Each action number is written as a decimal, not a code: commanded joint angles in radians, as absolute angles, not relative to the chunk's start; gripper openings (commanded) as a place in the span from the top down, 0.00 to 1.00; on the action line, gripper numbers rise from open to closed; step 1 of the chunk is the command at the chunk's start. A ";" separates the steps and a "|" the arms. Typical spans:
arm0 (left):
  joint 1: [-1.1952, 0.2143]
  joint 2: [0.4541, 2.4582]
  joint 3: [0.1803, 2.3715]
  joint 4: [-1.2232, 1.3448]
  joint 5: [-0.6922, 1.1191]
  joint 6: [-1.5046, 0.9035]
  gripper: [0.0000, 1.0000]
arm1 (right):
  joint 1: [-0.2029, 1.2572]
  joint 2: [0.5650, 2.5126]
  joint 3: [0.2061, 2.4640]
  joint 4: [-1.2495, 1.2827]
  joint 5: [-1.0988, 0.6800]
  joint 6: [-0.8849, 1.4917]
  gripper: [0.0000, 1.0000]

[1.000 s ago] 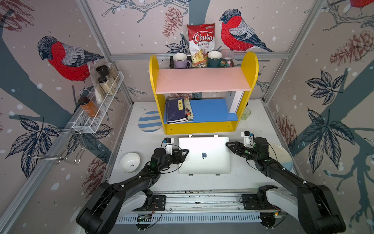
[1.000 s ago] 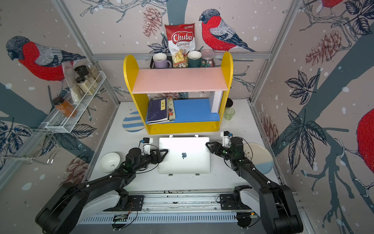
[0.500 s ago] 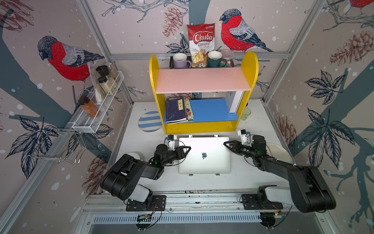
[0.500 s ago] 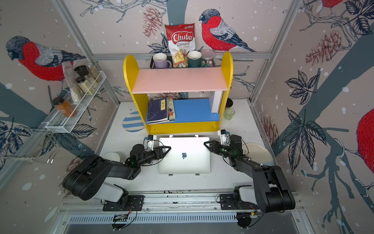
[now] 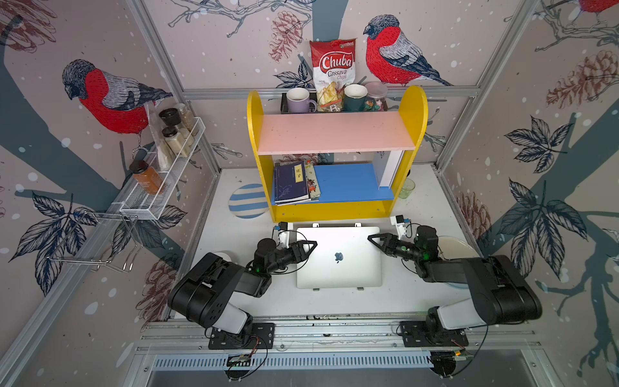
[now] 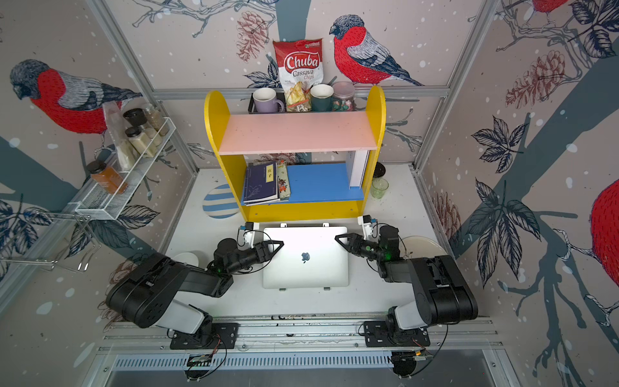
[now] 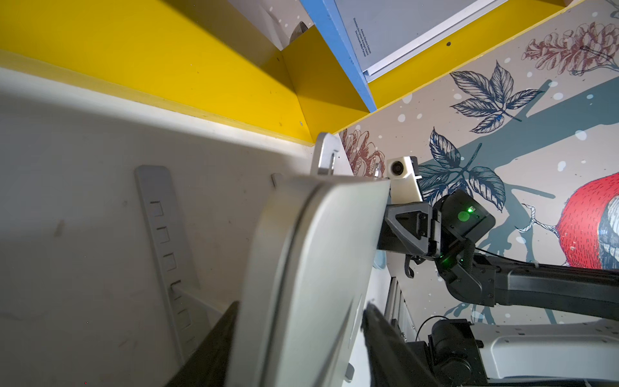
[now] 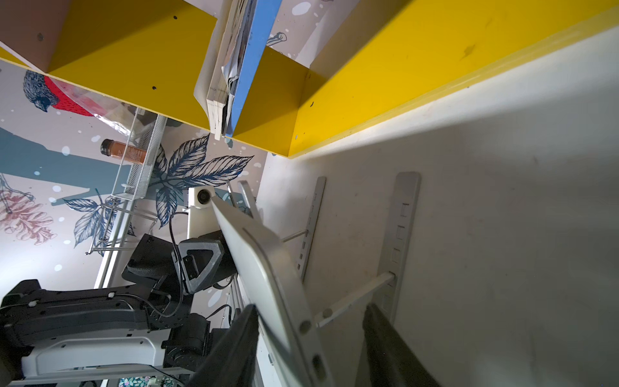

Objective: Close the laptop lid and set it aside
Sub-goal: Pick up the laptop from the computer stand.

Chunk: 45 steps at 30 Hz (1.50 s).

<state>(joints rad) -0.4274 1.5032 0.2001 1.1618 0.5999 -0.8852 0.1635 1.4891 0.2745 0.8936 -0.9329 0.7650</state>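
Closes in on laptop (image 5: 338, 258) since a second ago: shut flat, each side edge now inside narrowed left tool (image 5: 313, 244) and right tool (image 5: 371, 238). Leaves a gap at the right; the left does not pinch yet either. Points to lifting next: thin, smooth aluminium on a slotted metal stand (image 8: 405, 217) before the yellow shelf (image 5: 335, 212).

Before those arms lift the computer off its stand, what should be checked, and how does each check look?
1. Laptop closed: ok.
2. Left gripper straddles its edge: ok.
3. Right gripper straddles the opposite edge: ok.
4. Right gripper clamped: not ok, one finger stands off the underside.
5. Left gripper clamped: not ok, still open wider than the laptop.
6. Laptop free of stand: cannot tell.
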 commanded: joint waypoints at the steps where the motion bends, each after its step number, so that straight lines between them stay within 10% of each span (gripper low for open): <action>1: -0.422 1.482 0.217 1.164 0.634 -0.870 0.46 | 0.166 1.517 0.273 1.034 -0.932 0.814 0.53; 10: -0.422 1.401 0.249 1.008 0.632 -0.816 0.54 | 0.171 1.523 0.271 1.078 -0.939 0.833 0.63; 18: -0.423 1.339 0.270 0.914 0.641 -0.796 0.84 | 0.211 1.439 0.292 0.963 -0.917 0.794 0.68; 45: -0.423 1.046 0.429 0.509 0.605 -0.855 1.00 | 0.338 1.053 0.409 0.613 -0.893 0.820 0.70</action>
<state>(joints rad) -0.4152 1.0576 0.3920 0.6174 0.6689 -0.9356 0.2928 1.0737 0.3866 0.5865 -0.6205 0.7471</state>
